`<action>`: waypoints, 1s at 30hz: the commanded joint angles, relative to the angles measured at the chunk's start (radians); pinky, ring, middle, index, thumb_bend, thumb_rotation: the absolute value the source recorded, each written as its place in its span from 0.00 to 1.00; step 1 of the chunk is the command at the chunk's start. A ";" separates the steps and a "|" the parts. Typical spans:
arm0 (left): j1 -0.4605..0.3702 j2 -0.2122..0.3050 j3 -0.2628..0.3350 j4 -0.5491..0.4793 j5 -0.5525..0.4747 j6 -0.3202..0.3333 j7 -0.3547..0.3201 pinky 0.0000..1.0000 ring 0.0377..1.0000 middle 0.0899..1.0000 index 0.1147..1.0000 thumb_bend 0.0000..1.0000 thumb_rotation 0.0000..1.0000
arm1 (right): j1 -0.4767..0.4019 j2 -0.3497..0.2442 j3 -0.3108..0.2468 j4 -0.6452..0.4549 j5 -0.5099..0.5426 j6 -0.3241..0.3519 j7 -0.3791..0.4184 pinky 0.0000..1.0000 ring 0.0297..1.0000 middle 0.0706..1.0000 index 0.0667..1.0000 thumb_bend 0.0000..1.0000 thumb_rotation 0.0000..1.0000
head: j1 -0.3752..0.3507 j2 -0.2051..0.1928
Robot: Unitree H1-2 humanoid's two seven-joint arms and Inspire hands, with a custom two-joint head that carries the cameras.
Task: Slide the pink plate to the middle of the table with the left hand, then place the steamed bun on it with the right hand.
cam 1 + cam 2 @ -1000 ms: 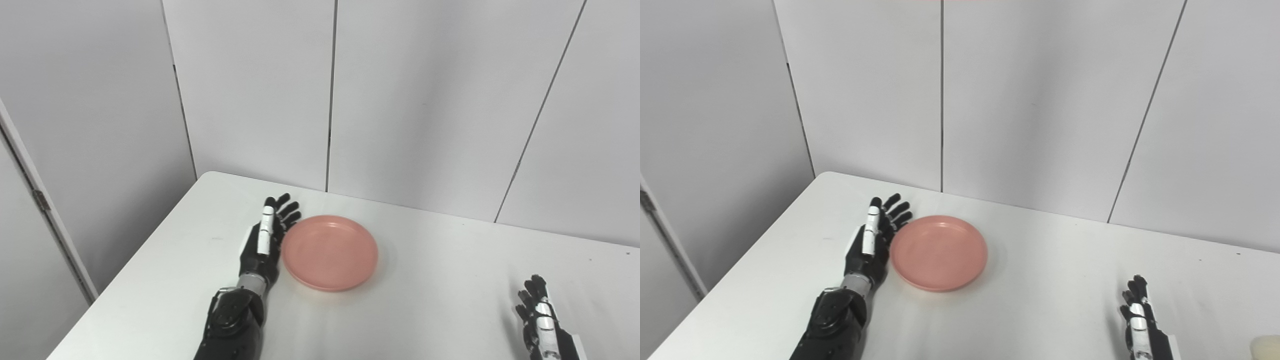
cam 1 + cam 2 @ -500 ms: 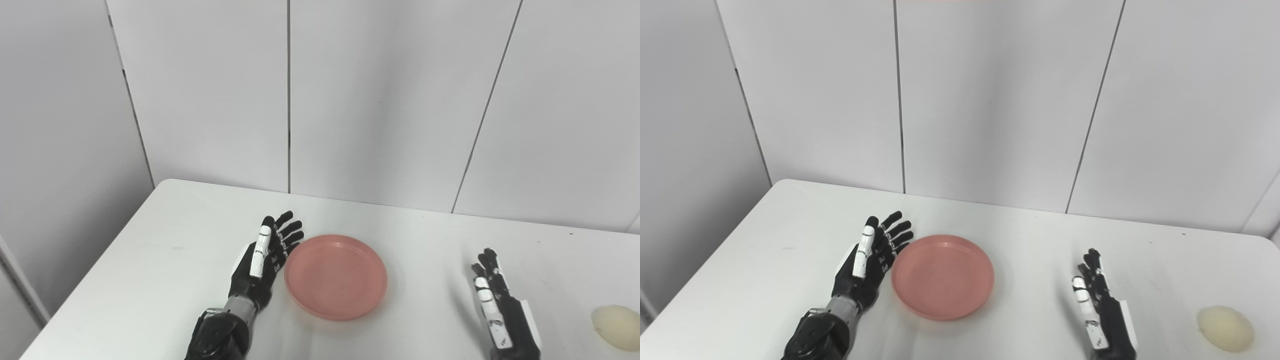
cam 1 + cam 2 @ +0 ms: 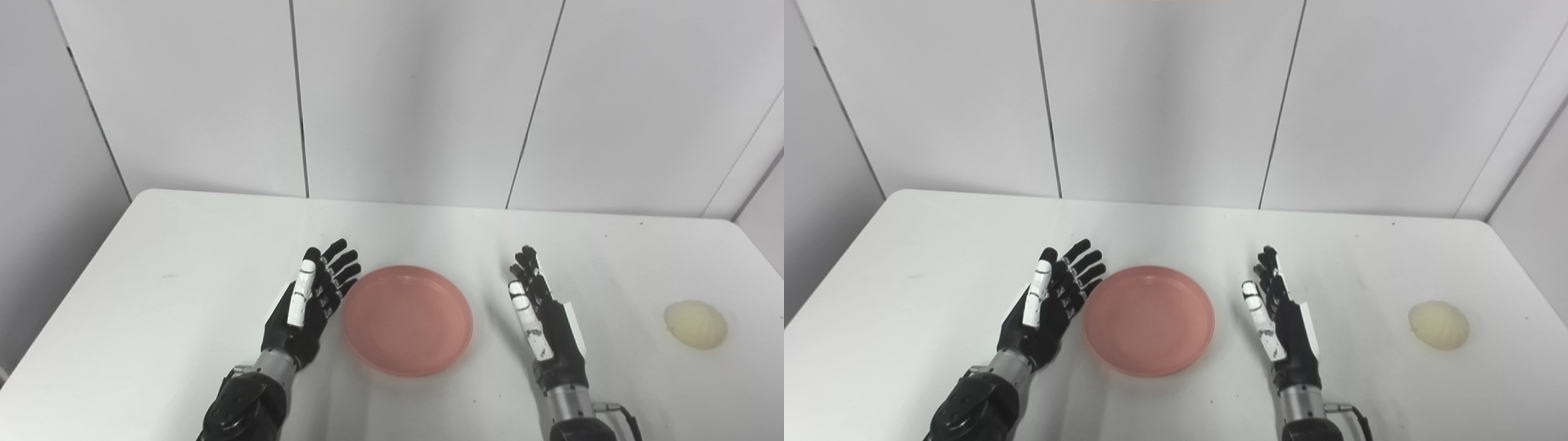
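Bare table point(image 3: 618, 288) lies between right hand point(image 3: 542, 321) and steamed bun point(image 3: 695, 324).

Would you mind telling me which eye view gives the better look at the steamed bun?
The right eye view: the steamed bun lies farther in from the picture's right edge, with bare table all around it. The left eye view shows it whole too, only nearer the right edge.
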 commanded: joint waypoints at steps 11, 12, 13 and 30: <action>0.006 -0.009 -0.039 0.001 0.049 -0.058 -0.014 0.96 0.93 0.92 0.92 0.63 0.99 | -0.038 -0.007 -0.018 -0.035 -0.001 -0.054 -0.029 1.00 0.97 0.96 0.97 0.53 0.79 | -0.039 0.008; 0.005 -0.009 -0.042 0.008 0.054 -0.066 -0.015 0.97 0.94 0.93 0.92 0.63 0.99 | -0.045 -0.016 -0.026 -0.042 -0.017 -0.057 -0.040 1.00 0.97 0.95 0.96 0.52 0.77 | -0.047 0.000; 0.005 -0.010 -0.043 0.012 0.057 -0.073 -0.016 0.97 0.94 0.93 0.92 0.63 0.99 | -0.049 -0.022 -0.031 -0.045 -0.030 -0.058 -0.049 0.96 0.96 0.95 0.96 0.52 0.74 | -0.047 0.000; -0.015 -0.018 -0.067 0.140 0.180 -0.290 0.021 0.98 0.97 0.97 0.96 0.59 1.00 | -0.148 -0.213 -0.212 -0.153 -0.206 0.084 -0.204 0.83 0.86 0.86 0.90 0.61 0.48 | -0.144 -0.055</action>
